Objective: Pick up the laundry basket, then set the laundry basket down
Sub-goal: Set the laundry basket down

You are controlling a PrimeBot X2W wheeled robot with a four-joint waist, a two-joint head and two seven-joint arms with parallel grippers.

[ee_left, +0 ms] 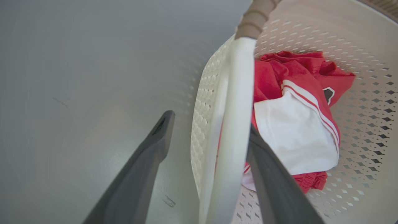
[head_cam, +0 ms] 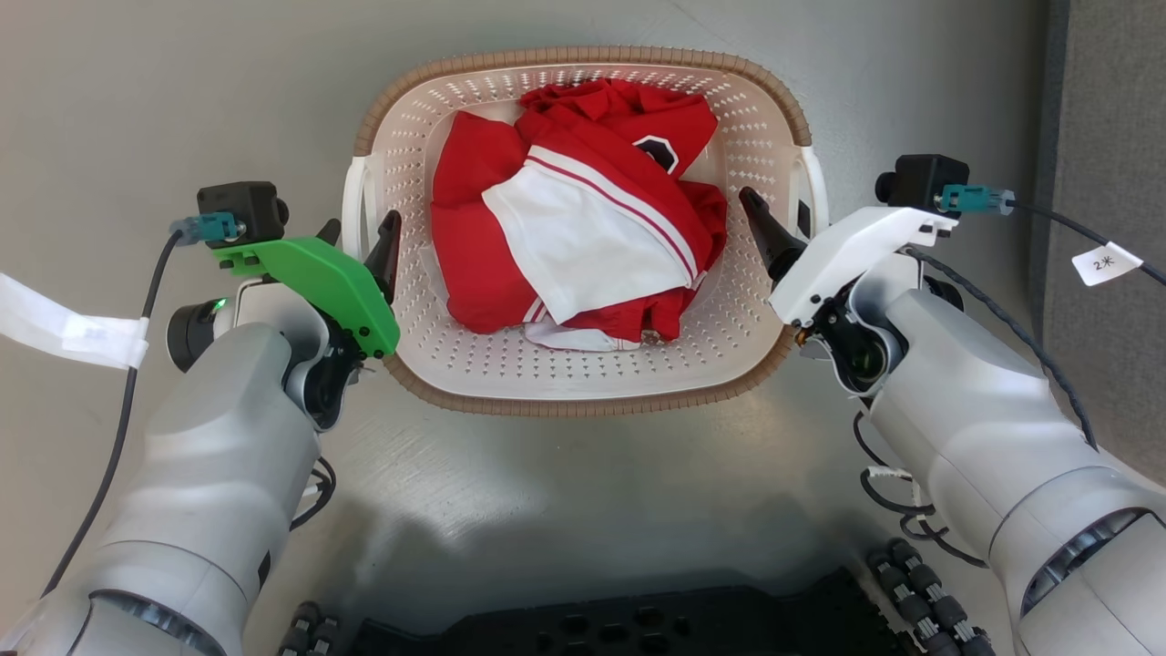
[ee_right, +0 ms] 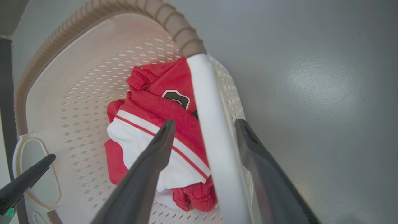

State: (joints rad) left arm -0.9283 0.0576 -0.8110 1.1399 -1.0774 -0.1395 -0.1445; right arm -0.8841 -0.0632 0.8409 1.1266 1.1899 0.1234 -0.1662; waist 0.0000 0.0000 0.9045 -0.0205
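So it's all on a plain grey floor [head_cam: 182, 91], smooth, with a dull sheen and a bit of glare in patches. The only thing that looks to be sitting right on it is the laundry basket [head_cam: 547, 364], cream with holes and a brown rim. Along the right side the floor meets a darker grey, rougher-looking strip [head_cam: 1102, 137], near the basket but apart from it. The left wrist view picks up a couple of small dark scuff marks [ee_left: 169, 201] on the floor just beside the basket's wall.
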